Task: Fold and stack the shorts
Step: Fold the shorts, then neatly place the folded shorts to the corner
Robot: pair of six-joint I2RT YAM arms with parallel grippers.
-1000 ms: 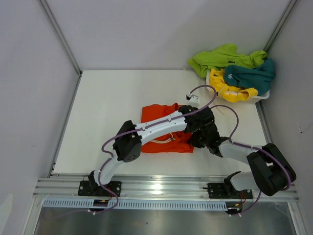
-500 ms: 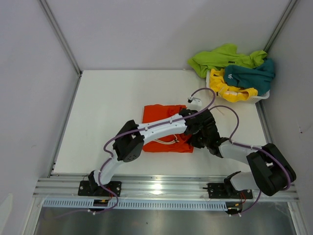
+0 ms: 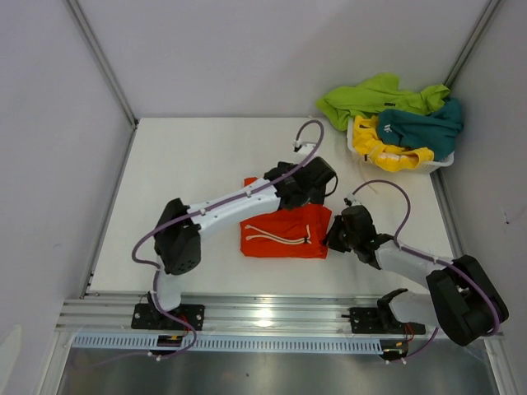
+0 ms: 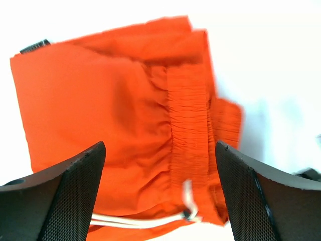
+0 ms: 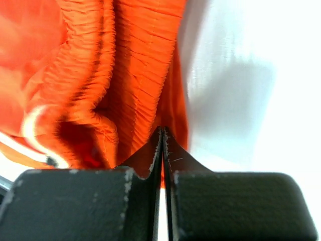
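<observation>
The orange shorts lie folded near the table's middle, white drawstring on top. My left gripper hovers open over their far edge. In the left wrist view its fingers stand wide apart above the orange cloth, holding nothing. My right gripper is shut at the shorts' right edge. In the right wrist view its closed tips rest against the gathered waistband. Whether cloth is pinched I cannot tell. More shorts lie at the back right: lime green, teal and yellow.
A white mesh basket stands at the back right corner and holds the yellow and teal pairs, with the lime green pair draped over its far side. Grey walls close the table on the left, back and right.
My left gripper has opened, let go of the orange shorts and risen a little. The shorts now lie uncovered with the drawstring showing. The right gripper stays shut.
</observation>
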